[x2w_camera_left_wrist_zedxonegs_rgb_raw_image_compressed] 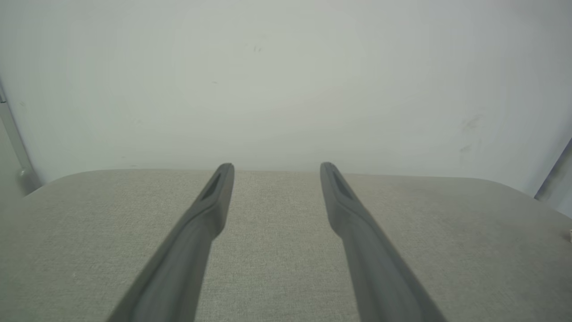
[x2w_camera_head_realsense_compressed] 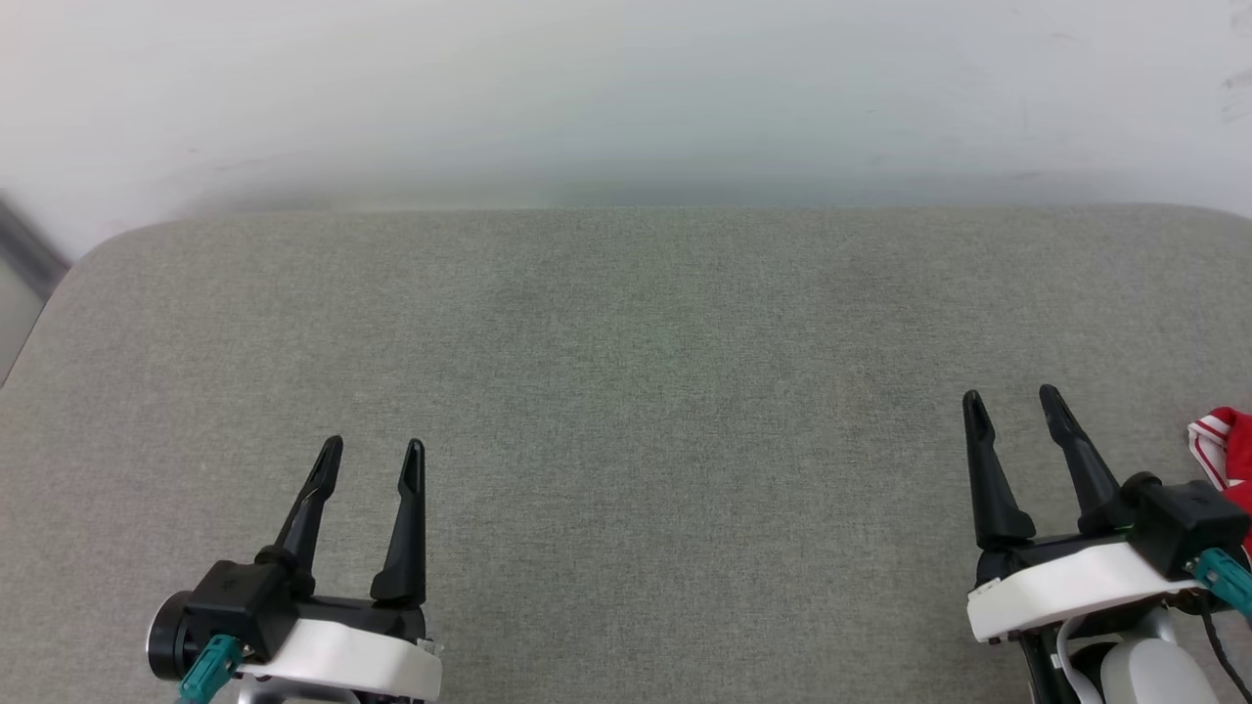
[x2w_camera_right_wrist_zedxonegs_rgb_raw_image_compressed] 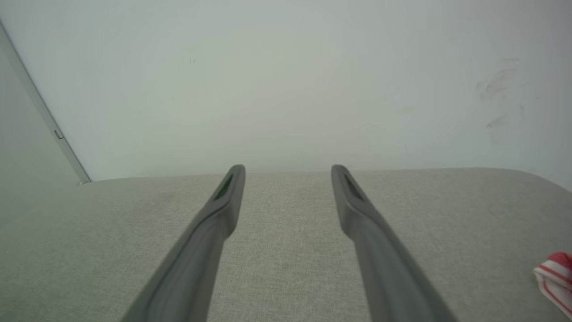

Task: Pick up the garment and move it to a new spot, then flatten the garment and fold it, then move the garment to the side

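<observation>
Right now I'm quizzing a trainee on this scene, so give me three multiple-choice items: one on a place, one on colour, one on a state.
1. Where does the garment lie in the head view?
A. in the middle
B. at the right edge, beside the right claw
C. in the far left corner

2. Which colours show on it?
A. blue and yellow
B. green and black
C. red and white

3. How do the left claw and the right claw stand?
A. both open and empty
B. both shut on cloth
C. one shut, one open

Answers:
1 B, a bit of it peeks in just past the right claw.
2 C, it is red cloth with red-and-white striped trim.
3 A, each pair of fingers is spread apart over bare table.
</observation>
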